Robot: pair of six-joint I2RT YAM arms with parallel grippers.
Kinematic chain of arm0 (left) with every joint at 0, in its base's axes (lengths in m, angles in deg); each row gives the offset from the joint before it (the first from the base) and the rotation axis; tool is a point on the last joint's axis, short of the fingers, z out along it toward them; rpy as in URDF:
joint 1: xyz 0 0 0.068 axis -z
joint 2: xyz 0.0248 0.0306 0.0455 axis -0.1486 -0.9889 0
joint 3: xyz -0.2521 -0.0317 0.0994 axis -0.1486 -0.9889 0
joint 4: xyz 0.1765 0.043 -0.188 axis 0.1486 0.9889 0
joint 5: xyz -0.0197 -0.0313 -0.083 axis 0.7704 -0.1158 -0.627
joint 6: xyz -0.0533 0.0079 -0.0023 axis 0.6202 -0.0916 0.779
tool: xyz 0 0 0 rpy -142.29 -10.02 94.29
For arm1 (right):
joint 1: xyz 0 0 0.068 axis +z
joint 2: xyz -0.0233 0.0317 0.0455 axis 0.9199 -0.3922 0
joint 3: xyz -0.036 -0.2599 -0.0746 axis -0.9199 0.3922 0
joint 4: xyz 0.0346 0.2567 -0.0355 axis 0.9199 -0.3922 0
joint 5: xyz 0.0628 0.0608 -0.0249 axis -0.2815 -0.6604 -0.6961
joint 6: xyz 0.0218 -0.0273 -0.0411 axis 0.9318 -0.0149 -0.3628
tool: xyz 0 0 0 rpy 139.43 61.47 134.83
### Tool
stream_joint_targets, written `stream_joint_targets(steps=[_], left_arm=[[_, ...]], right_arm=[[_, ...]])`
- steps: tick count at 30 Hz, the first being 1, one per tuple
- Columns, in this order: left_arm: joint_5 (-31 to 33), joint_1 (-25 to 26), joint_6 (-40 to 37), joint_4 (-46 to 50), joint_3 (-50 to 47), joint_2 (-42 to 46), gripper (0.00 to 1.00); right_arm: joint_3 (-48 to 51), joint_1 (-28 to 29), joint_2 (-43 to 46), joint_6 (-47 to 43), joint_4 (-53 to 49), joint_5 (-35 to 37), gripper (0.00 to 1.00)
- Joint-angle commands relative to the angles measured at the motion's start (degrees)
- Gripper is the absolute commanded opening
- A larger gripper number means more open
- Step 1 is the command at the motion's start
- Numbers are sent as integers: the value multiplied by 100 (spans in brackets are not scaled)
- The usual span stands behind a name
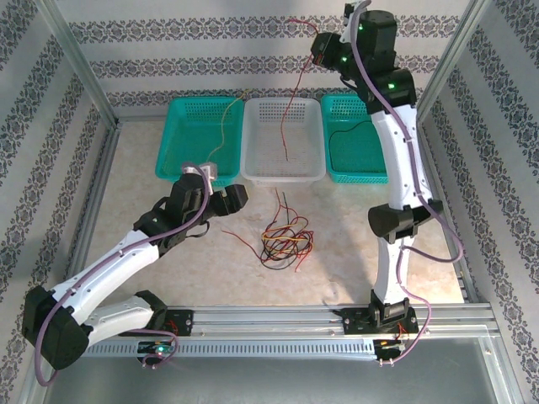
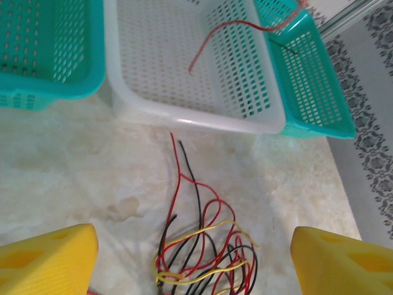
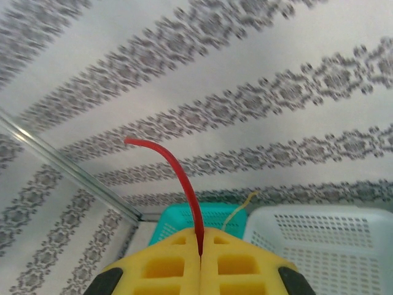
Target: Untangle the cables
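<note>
Yellow left fingers (image 2: pixel 49 261) stand spread and empty, just left of the tangle of red, yellow and black cables (image 1: pixel 285 238) on the tabletop (image 1: pixel 135 181). Closing there could catch several strands and tighten the knot. The right fingers (image 3: pixel 178 264), high up, clench a red cable (image 1: pixel 295 93) that might slip. The left teal basket (image 1: pixel 181 114) holds a yellow cable (image 1: pixel 226 126). The red cable's end dangles into the white basket (image 1: pixel 253 172). The right teal basket (image 1: pixel 375 175) holds a black cable (image 1: pixel 345 135).

Cable tangle (image 1: pixel 285 240) on table (image 1: pixel 337 248) before middle basket (image 1: pixel 303 160) — left basket (image 1: pixel 185 143), right basket (image 1: pixel 341 160) flanking it
</note>
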Motion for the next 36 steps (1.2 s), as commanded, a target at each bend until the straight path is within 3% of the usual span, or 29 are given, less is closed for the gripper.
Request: stream_joint_targets(steps=[1, 3, 7, 13, 20, 26, 31, 36], left_arm=[[90, 16, 64, 267, -67, 103, 81], [81, 16, 55, 268, -70, 79, 81], [13, 7, 32, 324, 9, -93, 81], [-106, 12, 23, 511, 138, -316, 81], [-70, -18, -38, 633, 169, -287, 82], [-116, -71, -109, 635, 93, -342, 78], [-510, -81, -52, 388, 77, -630, 70], [-907, -81, 91, 141, 79, -992, 64]], right_arm=[[-164, -151, -306, 234, -109, -447, 0], [-104, -146, -490, 151, -334, -556, 2], [438, 28, -533, -334, -790, -193, 26], [1500, 90, -287, -609, -935, 25, 46], [2960, 367, 648, -949, -702, 275, 47], [5779, 1180, 2355, -926, 48, 853, 48], [8446, 1688, 3690, -17, 811, 1063, 50], [10073, 1908, 4394, 635, 1182, 941, 51]])
